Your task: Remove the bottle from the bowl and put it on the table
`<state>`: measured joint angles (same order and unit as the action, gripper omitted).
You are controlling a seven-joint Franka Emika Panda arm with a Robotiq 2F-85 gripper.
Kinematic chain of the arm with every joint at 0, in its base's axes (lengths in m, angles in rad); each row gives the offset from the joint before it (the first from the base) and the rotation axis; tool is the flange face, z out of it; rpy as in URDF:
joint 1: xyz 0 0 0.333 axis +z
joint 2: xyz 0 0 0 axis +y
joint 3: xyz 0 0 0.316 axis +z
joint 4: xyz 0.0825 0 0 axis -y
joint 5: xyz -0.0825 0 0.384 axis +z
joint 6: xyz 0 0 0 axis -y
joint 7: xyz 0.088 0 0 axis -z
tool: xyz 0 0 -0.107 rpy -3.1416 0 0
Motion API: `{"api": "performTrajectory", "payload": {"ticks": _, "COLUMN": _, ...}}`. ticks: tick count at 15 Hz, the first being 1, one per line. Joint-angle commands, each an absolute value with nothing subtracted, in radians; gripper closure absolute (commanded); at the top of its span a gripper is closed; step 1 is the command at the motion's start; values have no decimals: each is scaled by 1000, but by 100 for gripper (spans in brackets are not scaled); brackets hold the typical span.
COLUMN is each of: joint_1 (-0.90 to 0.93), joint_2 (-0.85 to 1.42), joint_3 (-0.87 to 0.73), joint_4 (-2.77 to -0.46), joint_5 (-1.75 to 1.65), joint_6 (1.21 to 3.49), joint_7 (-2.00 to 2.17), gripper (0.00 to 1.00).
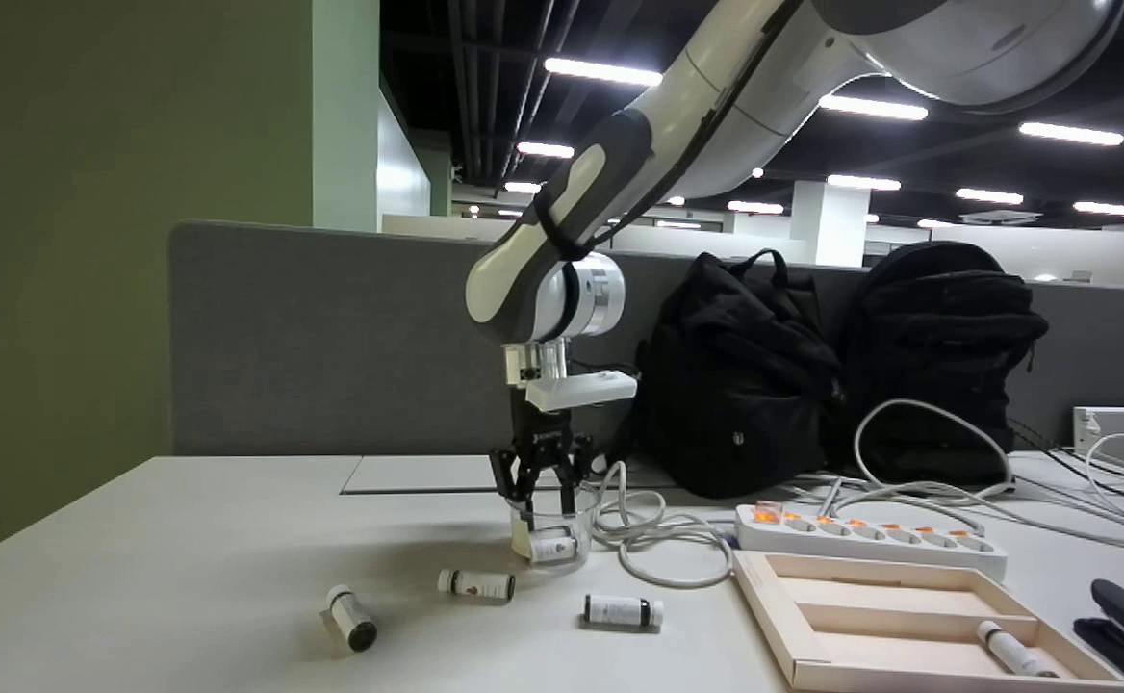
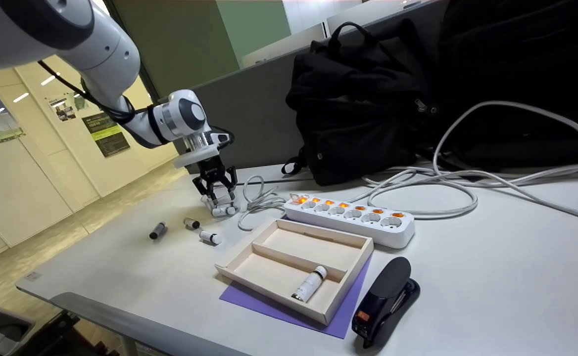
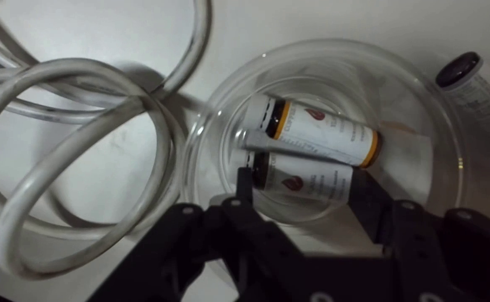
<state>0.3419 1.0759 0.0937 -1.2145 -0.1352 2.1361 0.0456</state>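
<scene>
A: What is the condition of the gripper?

B: The black, jointed, two-finger gripper stands spread and appears to hold nothing. Its fingers reach into the clear, round, glass-like bowl, spanning the dark, cylindrical, white-labelled lower bottle lengthwise in the wrist view. Contact cannot be confirmed.

A: Where is the bottle to be removed?

B: Inside the bowl, lying on its side. Two lie there; the second candidate is a dark, cylindrical, orange-edged, white-labelled upper bottle. Which one is intended cannot be told.

A: Which fault is likely on closing?

B: Slippage. End-to-end pressure on the lower bottle may tilt it; the upper bottle, close alongside, may obstruct a finger or be pushed aside.

A: And during lifting?

B: A fingertip catching the bowl's wall could drag or tip the bowl toward the thick, coiled, pale grey cable just beside it.

A: And at set-down?

B: A bottle laid on the flat, off-white table near the bowl may roll into the small, cylindrical, white-labelled loose bottles in front of the bowl in an exterior view.
</scene>
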Motion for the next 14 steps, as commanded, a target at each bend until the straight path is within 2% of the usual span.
{"api": "performTrajectory", "payload": {"ticks": 1, "joint_1": 344, "joint_2": 1081, "joint_3": 92, "joint_4": -1205, "joint_5": -133, "joint_6": 2131, "joint_7": 52, "gripper": 37}}
{"api": "performTrajectory", "payload": {"ticks": 11, "joint_1": 345, "joint_2": 1085, "joint_3": 92, "joint_4": -1198, "joint_5": -131, "joint_6": 2126, "joint_7": 61, "gripper": 37}}
{"api": "performTrajectory", "payload": {"ticks": 12, "joint_1": 345, "joint_2": 1085, "joint_3": 92, "joint_4": -1198, "joint_5": -131, "joint_6": 2126, "joint_7": 62, "gripper": 12}}
{"api": "performTrajectory", "payload": {"ticks": 13, "joint_1": 360, "joint_2": 956, "joint_3": 62, "joint_4": -1363, "joint_5": -166, "joint_6": 2268, "joint_7": 121, "gripper": 12}}
{"api": "performTrajectory", "payload": {"ticks": 14, "joint_1": 346, "joint_2": 1077, "joint_3": 88, "joint_4": -1210, "joint_5": -140, "joint_6": 2167, "joint_7": 64, "gripper": 37}}
